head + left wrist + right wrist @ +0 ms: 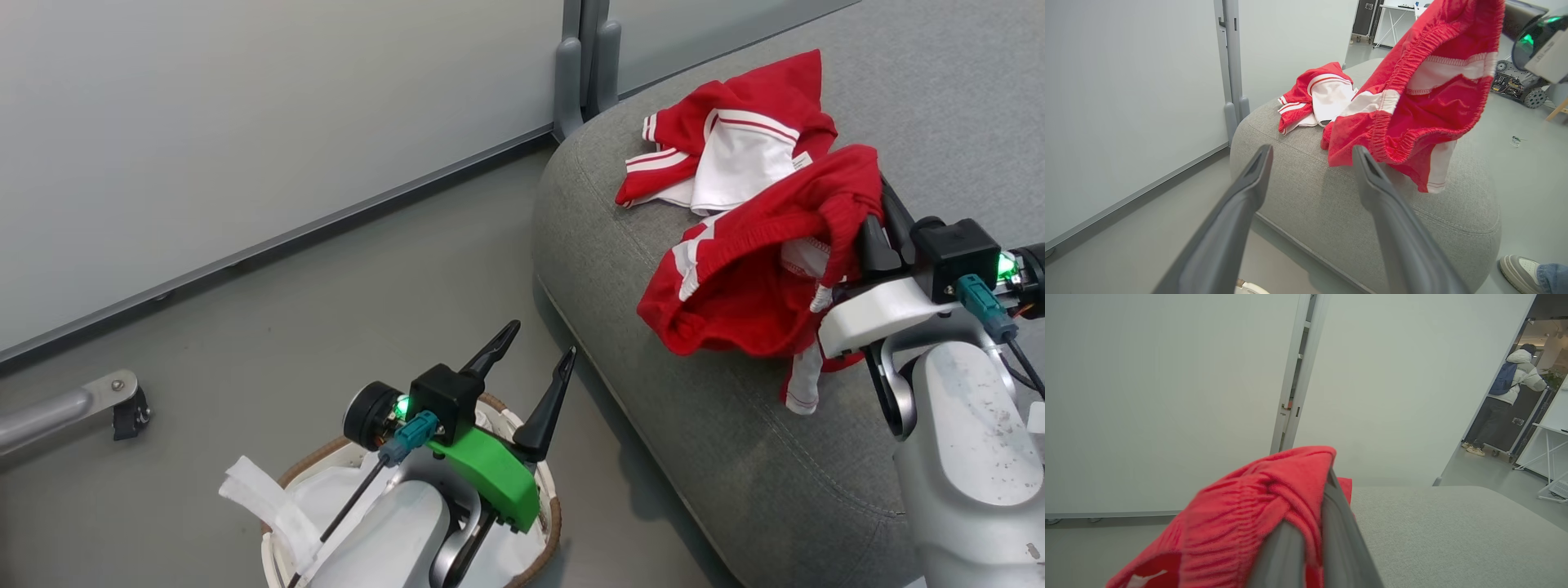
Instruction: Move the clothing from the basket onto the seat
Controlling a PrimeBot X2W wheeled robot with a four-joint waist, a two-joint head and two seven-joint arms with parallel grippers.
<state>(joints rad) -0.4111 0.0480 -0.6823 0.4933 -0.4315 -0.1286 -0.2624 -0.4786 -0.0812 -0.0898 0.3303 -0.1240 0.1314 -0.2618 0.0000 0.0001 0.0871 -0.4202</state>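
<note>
One piece of red clothing [735, 139] with white panels lies crumpled on the grey seat [637, 343], far side. A second red garment [751, 278] hangs from my right gripper [878, 208], which is shut on its elastic waistband; it droops low over the seat. In the right wrist view the red cloth [1274, 506] bunches around the shut right gripper [1327, 486]. My left gripper [542, 338] stands open with nothing in it, above the basket [555, 506], where only the white liner [253, 490] shows. In the left wrist view the open left gripper [1312, 157] points at the seat [1310, 196] and the hanging garment [1425, 106].
Pale wall panels with a grey post [584, 65] stand behind the seat. A metal leg with a caster [122, 404] is on the floor at left. A person's shoe [1523, 269] is beside the seat, and a person [1506, 396] stands in a far doorway.
</note>
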